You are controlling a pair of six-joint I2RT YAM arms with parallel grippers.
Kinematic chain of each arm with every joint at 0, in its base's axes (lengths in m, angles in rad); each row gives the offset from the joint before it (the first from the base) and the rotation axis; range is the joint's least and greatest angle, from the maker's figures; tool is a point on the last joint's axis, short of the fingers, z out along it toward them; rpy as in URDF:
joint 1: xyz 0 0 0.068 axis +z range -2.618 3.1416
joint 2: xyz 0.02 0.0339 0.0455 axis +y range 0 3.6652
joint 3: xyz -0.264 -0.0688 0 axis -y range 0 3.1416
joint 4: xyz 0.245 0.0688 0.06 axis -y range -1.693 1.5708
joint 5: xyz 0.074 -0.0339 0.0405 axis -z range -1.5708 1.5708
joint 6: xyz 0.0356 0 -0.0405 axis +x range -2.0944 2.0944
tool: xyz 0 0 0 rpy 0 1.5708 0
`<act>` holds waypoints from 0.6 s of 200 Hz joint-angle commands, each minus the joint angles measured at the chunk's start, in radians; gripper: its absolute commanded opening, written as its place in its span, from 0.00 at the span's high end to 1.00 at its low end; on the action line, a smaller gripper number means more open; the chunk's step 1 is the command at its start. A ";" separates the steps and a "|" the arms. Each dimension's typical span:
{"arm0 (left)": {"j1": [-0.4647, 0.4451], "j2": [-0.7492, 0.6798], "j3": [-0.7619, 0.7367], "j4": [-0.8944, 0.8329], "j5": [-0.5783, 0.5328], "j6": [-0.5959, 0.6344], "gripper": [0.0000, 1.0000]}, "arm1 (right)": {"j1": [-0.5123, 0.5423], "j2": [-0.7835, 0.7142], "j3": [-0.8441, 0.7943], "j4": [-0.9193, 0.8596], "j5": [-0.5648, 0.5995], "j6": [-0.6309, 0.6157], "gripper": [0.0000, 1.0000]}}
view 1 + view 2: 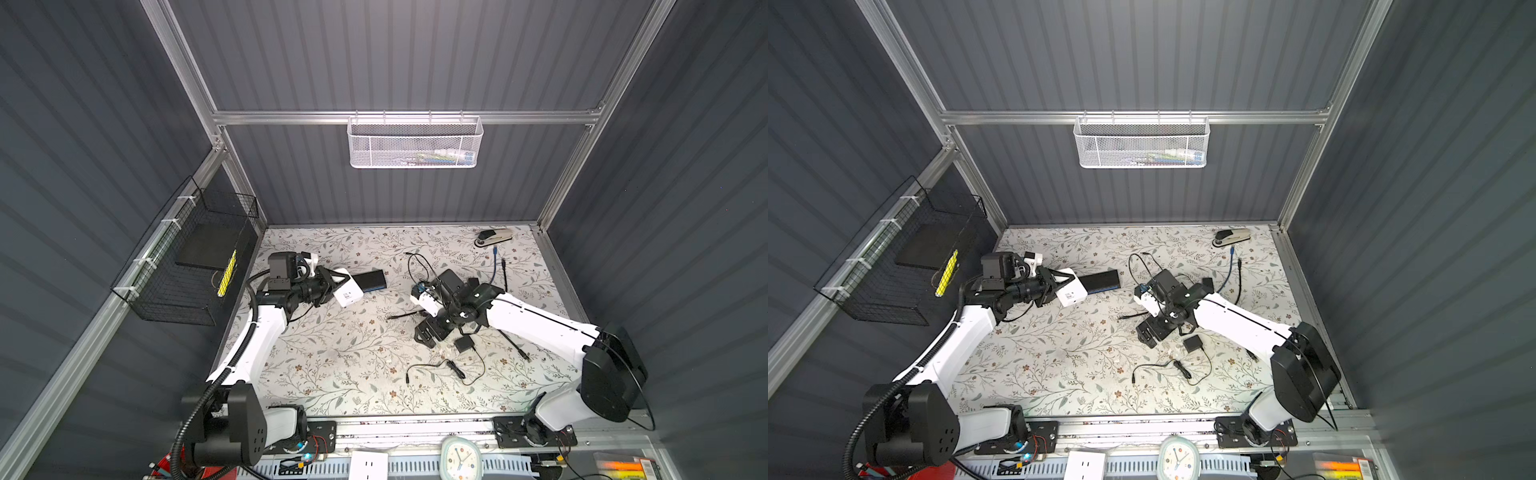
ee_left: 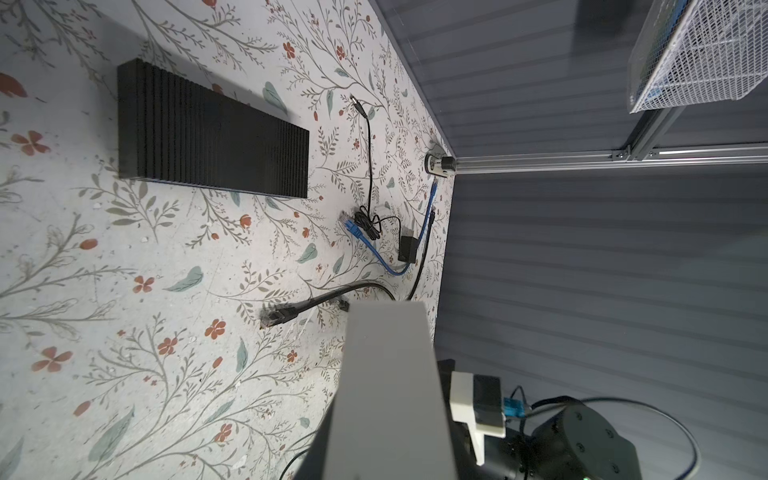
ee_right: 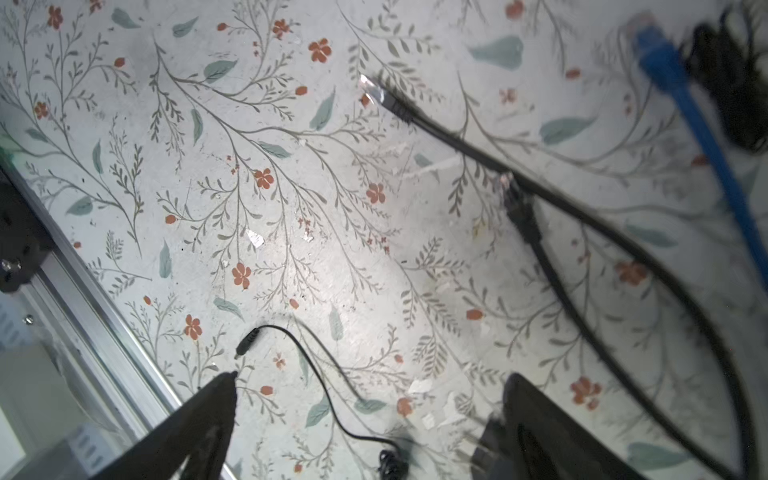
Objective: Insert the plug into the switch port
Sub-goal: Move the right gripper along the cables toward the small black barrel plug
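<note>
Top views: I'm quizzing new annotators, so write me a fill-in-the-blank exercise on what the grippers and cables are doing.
The left gripper is shut on a ____ box.
The right gripper has its jaws ____, holding nothing.
The one cable that is not black is ____.
Missing words: white; open; blue.

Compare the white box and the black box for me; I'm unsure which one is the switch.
The white box is clamped in the left gripper; the black box lies flat on the table, ungripped. The white box is smooth with a label; the black box is ribbed. Both are rectangular.
</note>
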 commanded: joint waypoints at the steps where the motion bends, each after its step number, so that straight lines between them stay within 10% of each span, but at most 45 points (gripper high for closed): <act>1: 0.010 -0.038 0.003 -0.045 -0.013 0.048 1.00 | -0.004 0.057 0.059 -0.003 -0.073 -0.309 0.01; 35: 0.029 -0.068 0.001 -0.114 -0.046 0.095 1.00 | 0.025 0.143 0.175 -0.120 -0.093 -0.260 0.01; 49: 0.033 -0.083 -0.001 -0.140 -0.063 0.113 1.00 | 0.052 0.125 0.151 -0.156 -0.215 -0.370 0.01; 87: 0.041 -0.113 -0.014 -0.182 -0.089 0.133 1.00 | 0.133 0.008 -0.160 0.007 -0.151 -0.716 0.01; 120: 0.046 -0.127 -0.030 -0.202 -0.101 0.134 1.00 | 0.195 0.135 -0.124 0.088 0.013 -0.801 0.17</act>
